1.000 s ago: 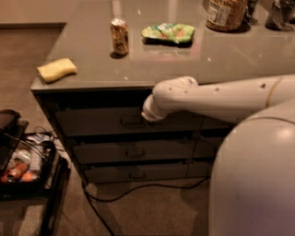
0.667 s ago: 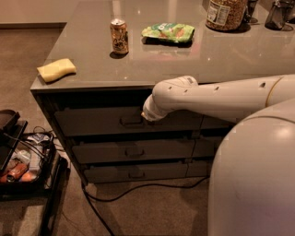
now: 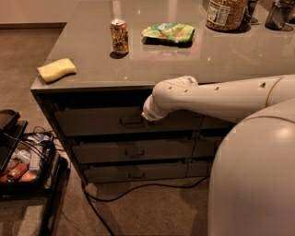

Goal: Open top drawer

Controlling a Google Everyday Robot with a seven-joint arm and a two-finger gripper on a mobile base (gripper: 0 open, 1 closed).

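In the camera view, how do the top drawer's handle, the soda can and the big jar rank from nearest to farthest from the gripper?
The gripper is at the top drawer front.
1. Handle: just beside it, toward the image left.
2. Soda can: up on the counter, mid-depth.
3. Jar: at the counter's far back.

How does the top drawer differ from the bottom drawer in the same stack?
The top drawer has a taller front than the bottom drawer. The top drawer sits right under the counter; the bottom drawer is the lowest of the stack. The tool is at the top drawer's handle, well above the bottom drawer. Both are grey, flat-fronted, with small central handles.
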